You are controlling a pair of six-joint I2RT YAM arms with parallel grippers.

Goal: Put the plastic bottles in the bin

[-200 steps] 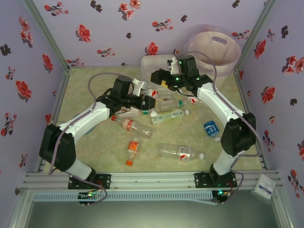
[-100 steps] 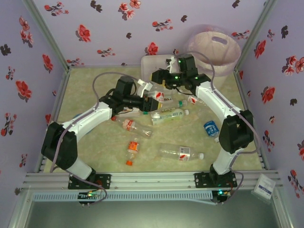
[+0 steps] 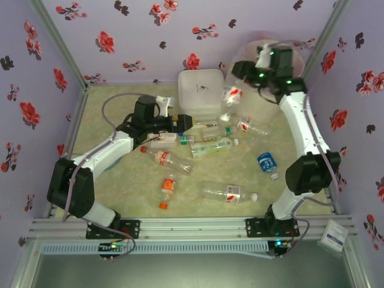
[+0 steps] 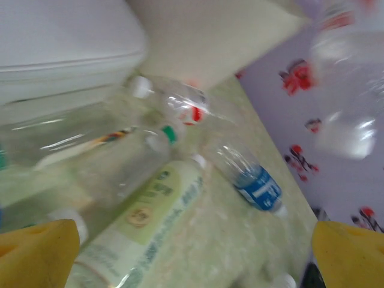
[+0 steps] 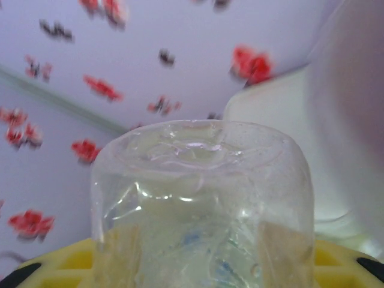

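Yellow pads [image 5: 57, 264] of the right gripper [image 5: 201, 264] pinch a clear bottle [image 5: 198, 192] up high, beside the left edge of the bin [image 3: 245, 53] in the far right corner. The left gripper [image 4: 192, 258] gapes wide with nothing in it, high over a bunch of bottles [image 3: 210, 144] mid-table, just near of the white box [image 3: 201, 90]. More bottles lie spread apart toward the near edge. The table [image 3: 102, 108] has bare room at the far left.

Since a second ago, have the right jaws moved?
Yes. The right jaws swung right and back, from the box to the bin, holding a bottle.
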